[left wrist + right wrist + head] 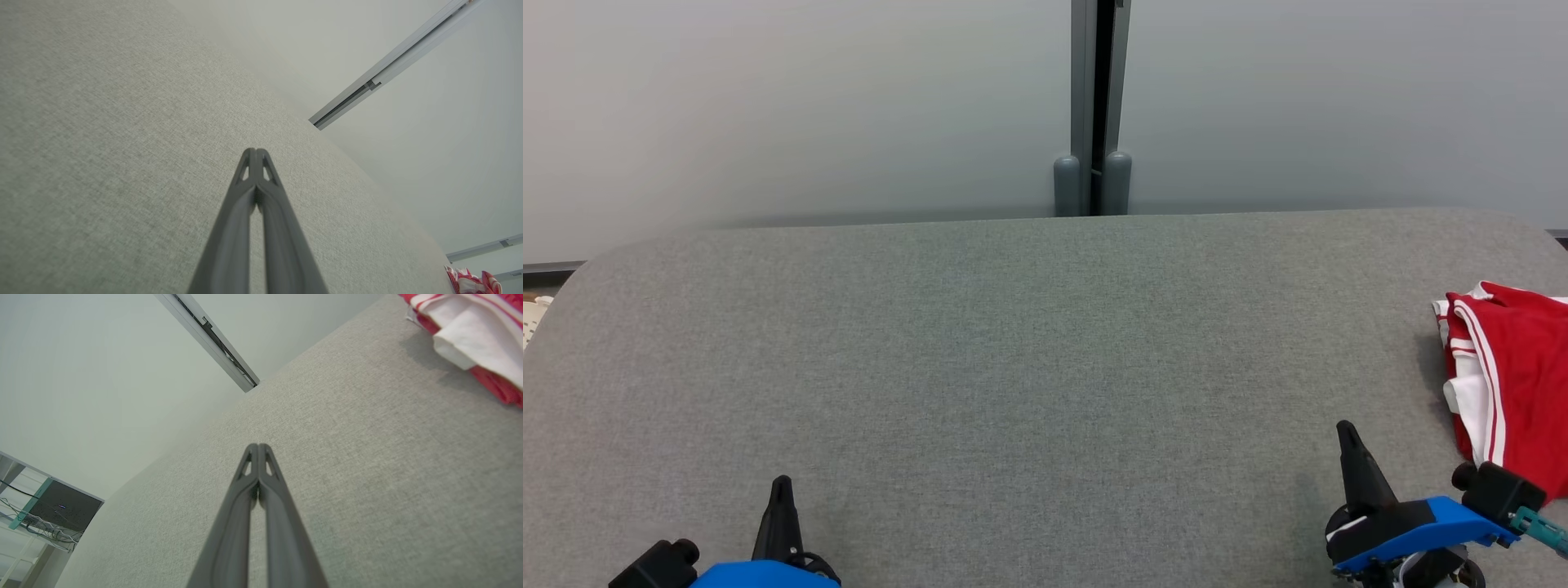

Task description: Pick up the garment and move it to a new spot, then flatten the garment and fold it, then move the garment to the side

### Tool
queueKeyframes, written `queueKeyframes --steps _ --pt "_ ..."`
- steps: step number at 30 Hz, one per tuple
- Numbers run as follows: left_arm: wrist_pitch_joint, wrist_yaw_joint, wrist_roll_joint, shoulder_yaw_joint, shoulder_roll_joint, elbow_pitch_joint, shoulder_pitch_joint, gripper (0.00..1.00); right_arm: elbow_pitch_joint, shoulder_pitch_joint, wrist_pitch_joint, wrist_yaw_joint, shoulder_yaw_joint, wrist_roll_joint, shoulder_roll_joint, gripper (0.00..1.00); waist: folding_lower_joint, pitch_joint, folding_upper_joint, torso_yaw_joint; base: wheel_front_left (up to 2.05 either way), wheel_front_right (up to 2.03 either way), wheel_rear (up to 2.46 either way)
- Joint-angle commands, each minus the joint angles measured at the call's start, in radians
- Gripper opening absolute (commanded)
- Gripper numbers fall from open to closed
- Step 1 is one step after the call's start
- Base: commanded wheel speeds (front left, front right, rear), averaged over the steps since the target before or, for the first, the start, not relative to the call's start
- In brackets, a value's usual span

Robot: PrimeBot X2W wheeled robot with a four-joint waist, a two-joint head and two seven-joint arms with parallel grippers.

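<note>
Evidently soft and light, the red garment (1515,367), trimmed with white stripes and a white panel, lay folded at the right edge of the grey, woven-textured worktop (1013,367), just beyond the right end effector (1346,431) and well apart from the left end effector (782,483). Both end effectors were closed tight to a dark tapered point, holding nothing. The cloth would likely drape and slide when lifted, so a pinch on the thicker striped hem nearest the right arm looked the soundest hold.
</note>
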Motion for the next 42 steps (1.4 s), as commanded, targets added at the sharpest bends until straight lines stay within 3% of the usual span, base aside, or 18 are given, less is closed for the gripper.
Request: queueKeyframes --steps 1,23,42 --pt "0.010 -0.005 -0.038 0.010 0.001 -0.022 -0.036 0.00 -0.028 -0.001 0.009 0.000 -0.007 0.045 -0.003 0.00 0.0000 0.000 -0.0001 0.001 0.00 0.00 0.00" --pt "0.088 -0.016 -0.306 0.043 0.002 -0.065 -0.068 0.00 -0.100 0.009 0.086 0.000 -0.037 0.337 -0.004 0.00 0.0000 0.000 -0.0001 0.013 0.00 0.00 0.00" --pt "0.139 -0.023 -0.477 0.066 0.002 -0.091 -0.088 0.00 -0.146 0.015 0.136 0.000 -0.055 0.524 -0.005 0.00 0.0000 0.000 -0.0001 0.022 0.00 0.00 0.00"
